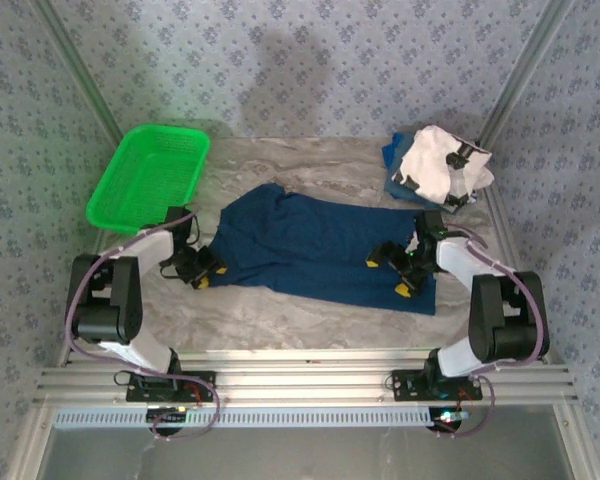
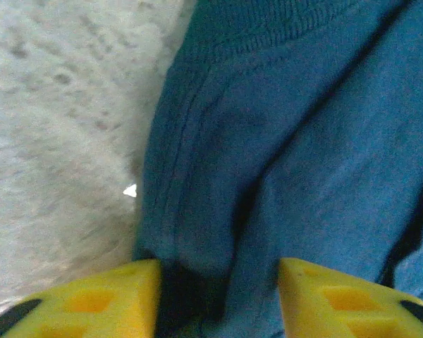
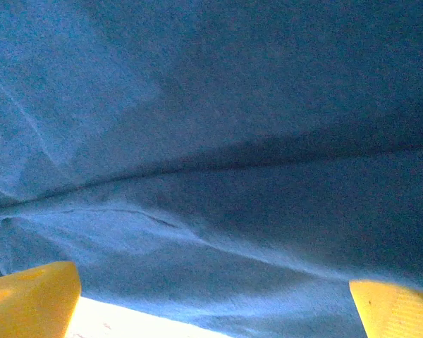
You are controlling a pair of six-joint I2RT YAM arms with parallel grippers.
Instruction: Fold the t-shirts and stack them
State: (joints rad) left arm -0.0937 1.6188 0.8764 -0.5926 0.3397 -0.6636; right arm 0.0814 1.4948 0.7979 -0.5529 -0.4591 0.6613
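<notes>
Left pincer (image 2: 218,271) straddles the navy shirt's (image 1: 320,245) seamed left edge, jaws half apart with cloth bunched between them; can't tell if it's pinching. Shirt lies spread mid-counter (image 1: 280,320). Looks light and limp, so it should sag and drag. Best taken at the seamed edges or corners, both layers. Right pincer (image 3: 211,282) gapes wide over the shirt's right end, holding nothing. White shirt (image 1: 438,165) sits on a blue one (image 1: 395,155) at the far right corner.
</notes>
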